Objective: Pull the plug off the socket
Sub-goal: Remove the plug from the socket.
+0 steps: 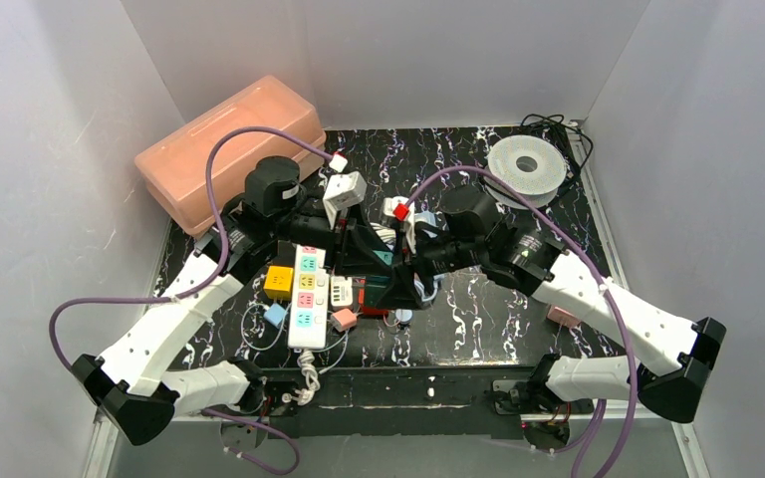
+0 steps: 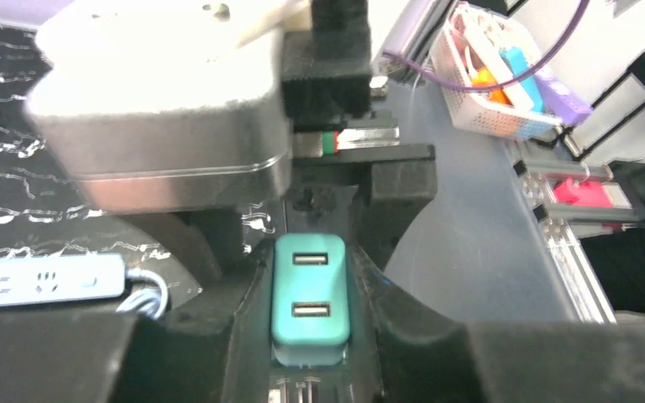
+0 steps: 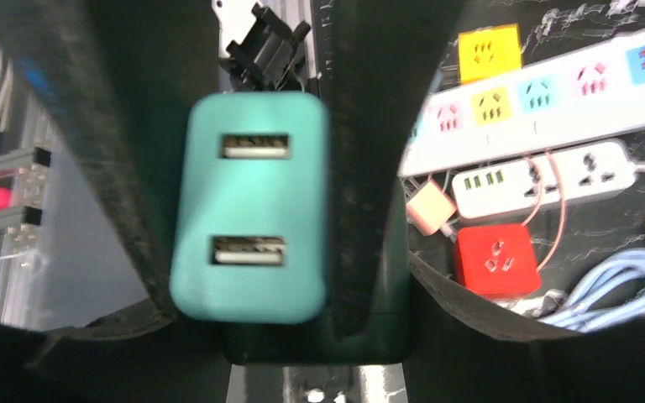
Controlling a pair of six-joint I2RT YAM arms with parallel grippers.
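The teal plug point(image 3: 252, 206) is sitting just right of the long white power strip point(image 1: 307, 299), about level with the strip's middle. Both arms are pointing in over the counter point(image 1: 518, 309) at that spot. The plug's face, with two USB ports, is turning up toward both wrist cameras. Under it, a dark green socket block point(image 3: 369, 342) is showing past its lower edge. Whether the plug is fully seated in that block I cannot tell.

The left gripper point(image 2: 311, 273) is hanging over the plug from the strip's side. Its fingers point(image 2: 390, 315) are gripping the plug's two long sides, with no gap showing. The right gripper point(image 3: 319, 340) is hanging in from the side away from the strip. Its fingers point(image 3: 470, 344) are clamping the dark green block beneath the plug, not the plug itself.

A short white strip point(image 3: 546, 176) is lying alongside the long strip on the plug's side. A red cube socket point(image 3: 497, 262) is resting just beyond it. A yellow cube point(image 1: 279, 282) is sitting just beside the long strip's opposite edge. An orange lidded box point(image 1: 229, 149) is standing well beyond the strip's far end, to the left. A white spool point(image 1: 526, 164) is lying well to the strip's right, at the back.
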